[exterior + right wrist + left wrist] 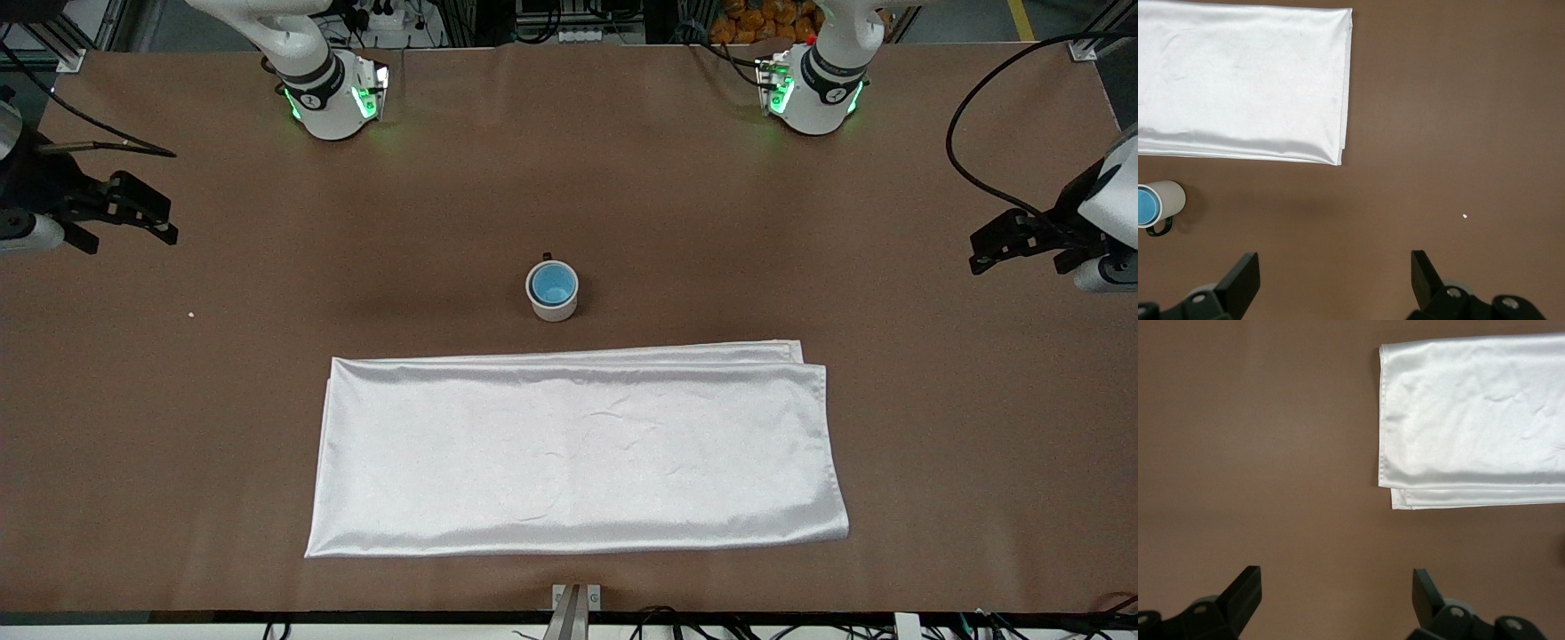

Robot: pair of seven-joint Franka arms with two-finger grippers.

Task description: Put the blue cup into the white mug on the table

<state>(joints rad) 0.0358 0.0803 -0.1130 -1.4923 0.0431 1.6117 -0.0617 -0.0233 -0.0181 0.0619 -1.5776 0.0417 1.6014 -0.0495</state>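
Observation:
The blue cup (553,284) sits inside the white mug (553,306), which stands upright on the brown table (711,222) near its middle, with its small dark handle toward the robots' bases. Both show in the right wrist view, the cup (1146,205) inside the mug (1168,198). My right gripper (171,233) is open and empty above the table at the right arm's end, well away from the mug; its own view shows it too (1335,277). My left gripper (978,260) is open and empty above the table at the left arm's end, seen also in the left wrist view (1337,593).
A folded shiny white cloth (578,449) lies flat on the table, nearer to the front camera than the mug; it also shows in the left wrist view (1471,420) and the right wrist view (1238,80). A tiny white speck (191,314) lies toward the right arm's end.

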